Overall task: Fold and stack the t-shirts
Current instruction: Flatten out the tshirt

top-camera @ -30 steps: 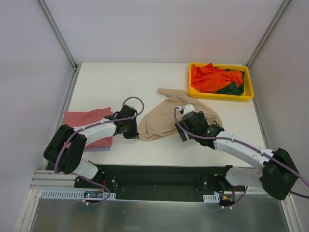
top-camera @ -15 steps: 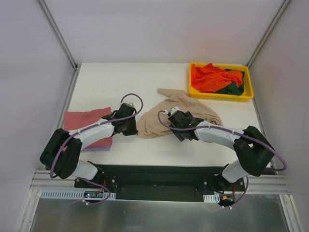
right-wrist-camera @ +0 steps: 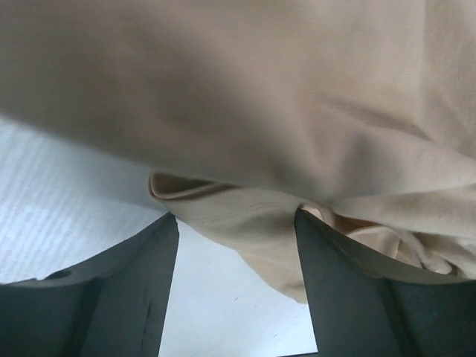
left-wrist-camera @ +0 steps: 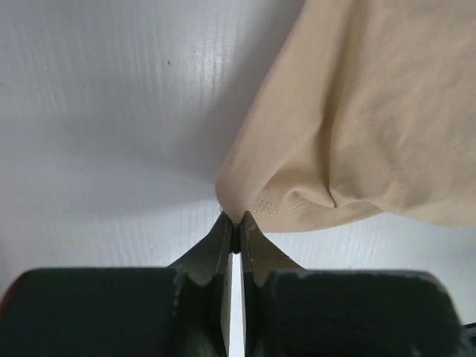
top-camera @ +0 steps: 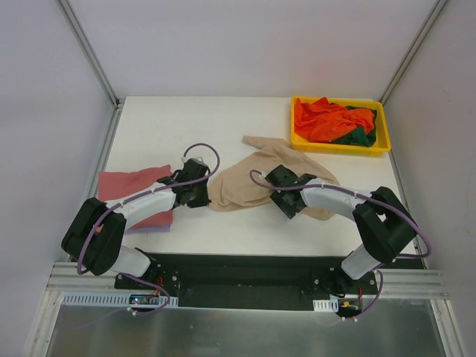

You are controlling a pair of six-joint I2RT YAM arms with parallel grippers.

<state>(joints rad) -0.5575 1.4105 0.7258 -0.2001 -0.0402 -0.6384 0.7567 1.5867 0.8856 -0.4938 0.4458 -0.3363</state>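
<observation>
Roughly a third of the way in, by my reading. The dusty red shirt [top-camera: 126,184] lies folded at the left of the bench [top-camera: 186,126], on top of a pale lilac shirt [top-camera: 162,227] of which only a sliver shows at the near edge (so two garments look finished and stacked). The tan shirt [top-camera: 242,190] is the one being worked. It lies in a loose, rumpled heap at the middle of the bench, not yet spread flat, with one sleeve or corner trailing toward the far side. The left hand [left-wrist-camera: 236,232] is clenched on a hemmed corner at the heap's left edge, fingertips pinched tight on the cloth. The right hand [right-wrist-camera: 236,223] sits low at the heap's right side with its fingers spread apart, a folded lip of tan cloth between them and nothing gripped yet. Left to do: flatten and fold the tan shirt, set it on the stack, then deal with the orange shirt [top-camera: 320,119] and the dark green shirt [top-camera: 361,136], both bunched in the yellow tray [top-camera: 338,149] at the far right corner
</observation>
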